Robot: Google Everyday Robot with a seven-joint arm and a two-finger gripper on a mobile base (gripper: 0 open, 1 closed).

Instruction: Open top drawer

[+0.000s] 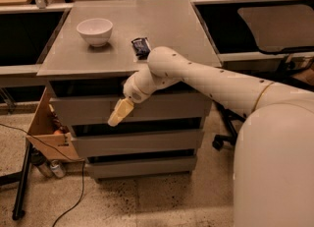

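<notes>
The smooth white shell of the robot's body [274, 162] fills the lower right, and its rounded arm [216, 81] is stretched leftward across a matte-grey desk [162, 24] with three flat, handle-less fronts. The top drawer [167, 108] is seen just under a dark gap below the desk top, and is partly hidden by the arm. A dark office chair [279, 24] stands to the right, and an open cardboard box [46, 135] leans at the left. On the desk top a round white bowl [94, 30] and a dark crinkled packet [141, 47] are set apart. The cream, wedge-shaped gripper [120, 112] is held against the top drawer's front, left of centre. Whether the jaws are clenched or released cannot be told. Two cans [51, 167] lie on the speckled floor.
</notes>
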